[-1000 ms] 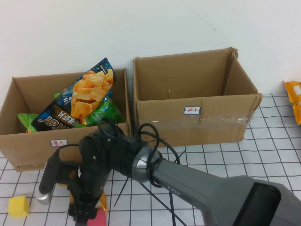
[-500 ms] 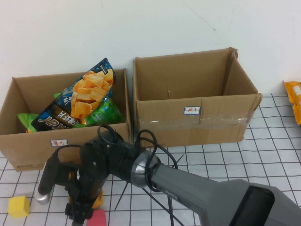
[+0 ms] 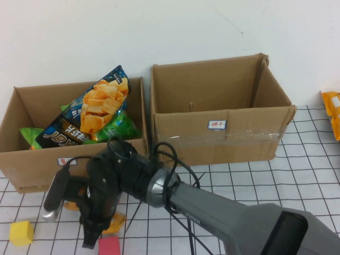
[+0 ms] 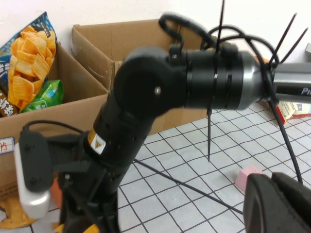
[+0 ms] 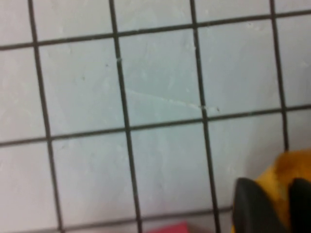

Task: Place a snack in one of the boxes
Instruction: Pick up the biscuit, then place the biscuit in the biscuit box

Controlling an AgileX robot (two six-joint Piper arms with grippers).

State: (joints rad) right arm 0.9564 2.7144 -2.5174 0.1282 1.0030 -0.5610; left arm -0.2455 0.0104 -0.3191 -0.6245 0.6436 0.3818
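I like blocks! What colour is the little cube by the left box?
Yellow cube, best seen in the high view.

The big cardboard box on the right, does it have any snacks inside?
No, the big brown cardboard box on the right shows only bare walls, while the snack bags sit in the left brown cardboard box.

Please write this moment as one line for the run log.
right gripper: closing on orange snack bag, in front of left box | left gripper: apart from the snack | snack: not yet in box

box labels: illegible red marks; chip bag: lettering unreadable
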